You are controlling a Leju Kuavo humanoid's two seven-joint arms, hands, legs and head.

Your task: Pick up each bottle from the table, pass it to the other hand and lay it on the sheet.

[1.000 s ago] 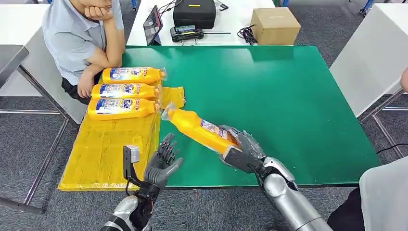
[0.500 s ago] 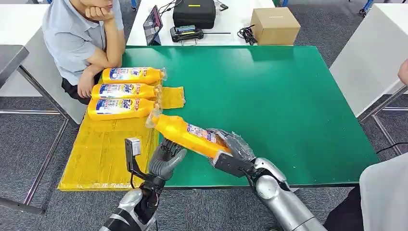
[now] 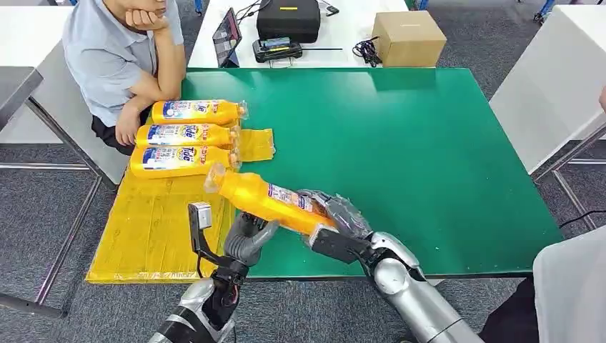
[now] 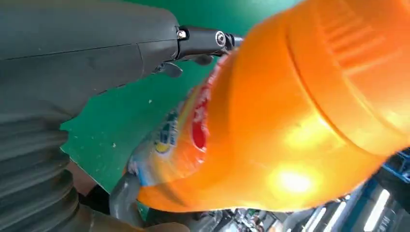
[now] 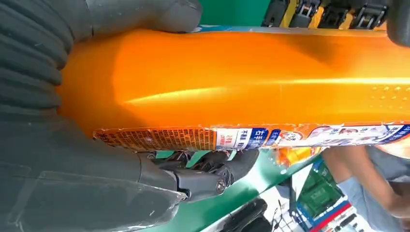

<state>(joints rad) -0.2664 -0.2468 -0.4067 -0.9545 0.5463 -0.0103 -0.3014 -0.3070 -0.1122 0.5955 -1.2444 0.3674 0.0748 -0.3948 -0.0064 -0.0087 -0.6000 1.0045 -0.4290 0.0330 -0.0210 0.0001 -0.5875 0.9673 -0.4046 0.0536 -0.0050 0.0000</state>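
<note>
- While the right robot hand [image 3: 336,221] grips its base end, the orange bottle [image 3: 268,200] hangs tilted over the near edge of the green bench [image 3: 429,157], cap end pointing toward the yellow sheet [image 3: 154,229].
- Its label carries blue, red and white print; the right wrist view shows small writing too fine to read.
- Under the bottle's middle sits the left robot hand [image 3: 246,239], fingers raised against its underside; they have not closed round it.
- On the far end of the sheet three more orange bottles [image 3: 187,134] lie side by side, caps toward the bench, their blue labels reading "Tide".
- Beside them a person's forearm [image 3: 136,107] rests at the sheet's corner.
- Behind the bench stands a white table with a cardboard box [image 3: 409,37] and a black case [image 3: 289,18].
</note>
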